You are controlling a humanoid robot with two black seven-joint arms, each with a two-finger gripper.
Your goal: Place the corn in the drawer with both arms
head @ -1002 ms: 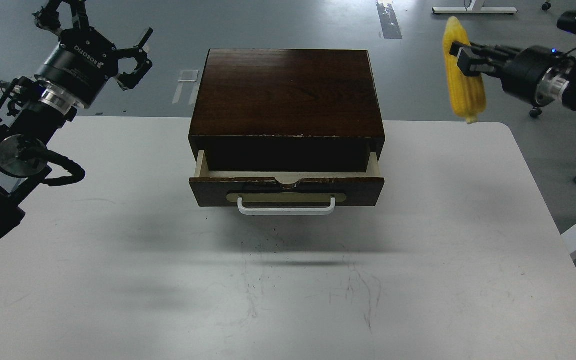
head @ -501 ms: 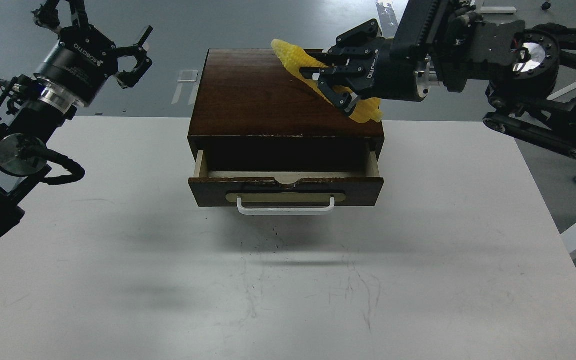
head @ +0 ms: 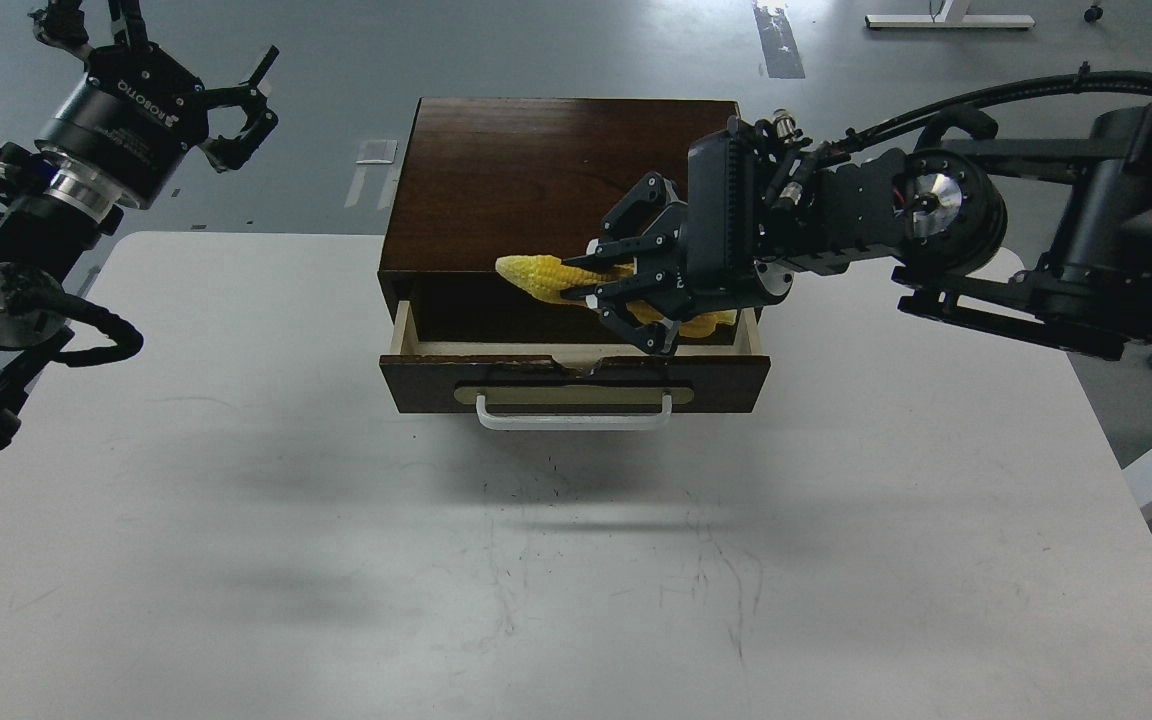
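The dark brown wooden box (head: 556, 170) stands at the table's far middle. Its drawer (head: 576, 382), with a white bar handle (head: 574, 420), is pulled partly out. My right gripper (head: 611, 288) is shut on the yellow corn (head: 541, 276). It holds the cob lying roughly level just above the drawer's open gap, tapered tip pointing left. The gripper hides the cob's middle. My left gripper (head: 241, 110) is open and empty, raised at the far left, well away from the box.
The white table (head: 576, 560) spreads in front of the drawer, with scuff marks and shadows. My right arm (head: 946, 215) reaches across the box's right side. A grey floor and furniture legs (head: 946, 18) lie beyond the table.
My right gripper has carried the corn from above the box top down and forward to the open drawer. My left arm has shifted slightly left and up.
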